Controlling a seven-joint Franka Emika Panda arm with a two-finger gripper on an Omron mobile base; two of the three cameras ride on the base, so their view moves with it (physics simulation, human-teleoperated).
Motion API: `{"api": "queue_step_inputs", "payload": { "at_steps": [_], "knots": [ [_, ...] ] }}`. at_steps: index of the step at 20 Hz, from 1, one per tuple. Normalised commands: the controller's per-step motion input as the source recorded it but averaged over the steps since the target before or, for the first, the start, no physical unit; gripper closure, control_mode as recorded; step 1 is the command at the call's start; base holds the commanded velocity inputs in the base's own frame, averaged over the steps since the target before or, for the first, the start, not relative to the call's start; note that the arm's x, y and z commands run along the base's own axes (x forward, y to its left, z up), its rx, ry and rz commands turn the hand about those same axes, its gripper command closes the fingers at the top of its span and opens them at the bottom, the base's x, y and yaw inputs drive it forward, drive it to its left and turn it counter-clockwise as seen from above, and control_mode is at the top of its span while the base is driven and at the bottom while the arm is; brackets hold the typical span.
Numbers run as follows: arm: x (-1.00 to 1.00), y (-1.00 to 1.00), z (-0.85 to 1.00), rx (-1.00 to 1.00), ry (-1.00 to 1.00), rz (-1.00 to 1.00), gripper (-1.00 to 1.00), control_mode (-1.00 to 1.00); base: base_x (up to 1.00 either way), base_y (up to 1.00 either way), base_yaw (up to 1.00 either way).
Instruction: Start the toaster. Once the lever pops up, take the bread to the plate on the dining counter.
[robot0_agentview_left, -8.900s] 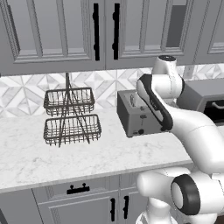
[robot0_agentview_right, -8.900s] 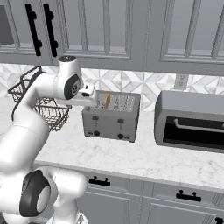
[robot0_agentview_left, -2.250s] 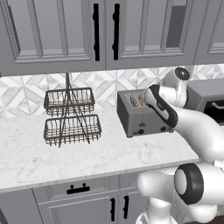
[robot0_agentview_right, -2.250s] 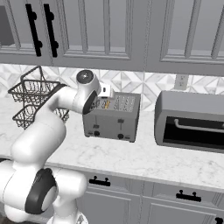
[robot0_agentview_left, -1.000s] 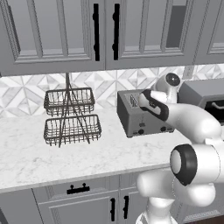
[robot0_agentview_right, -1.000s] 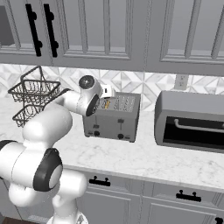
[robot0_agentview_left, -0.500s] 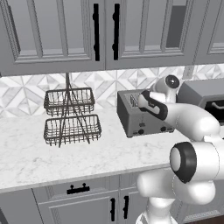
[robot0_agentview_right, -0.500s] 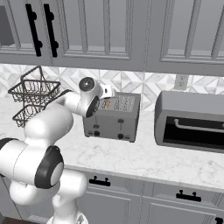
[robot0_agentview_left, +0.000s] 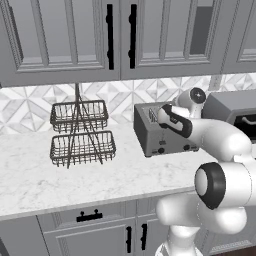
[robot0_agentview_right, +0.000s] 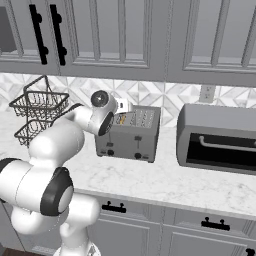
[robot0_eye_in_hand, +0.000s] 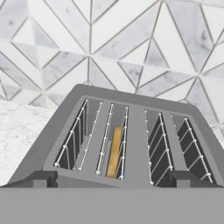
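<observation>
Two dark fingertips (robot0_eye_in_hand: 40, 178) of the tool (robot0_eye_in_hand: 111, 180) stand wide apart, holding nothing, at the near edge of the toaster (robot0_eye_in_hand: 131, 135). Just beyond them, the bread (robot0_eye_in_hand: 114, 151) sits upright down in the second slot from the left. On the marble worktop (robot0_agentview_left: 75, 175), a two-tier wire basket (robot0_agentview_left: 80, 132) stands well apart from the toaster, with the toaster oven (robot0_agentview_right: 217, 137) near its other side.
</observation>
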Motion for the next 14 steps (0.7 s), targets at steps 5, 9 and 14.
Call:
{"api": "queue_step_inputs", "payload": {
  "at_steps": [5,9,14],
  "knots": [
    [0.00,0.00,0.00,0.00,0.00,0.00,-1.00,-1.00,0.00,0.00,0.00],
    [0.00,0.00,0.00,0.00,0.00,0.00,-1.00,-1.00,0.00,0.00,0.00],
    [0.00,0.00,0.00,0.00,0.00,0.00,-1.00,-1.00,0.00,0.00,0.00]
  ]
}}
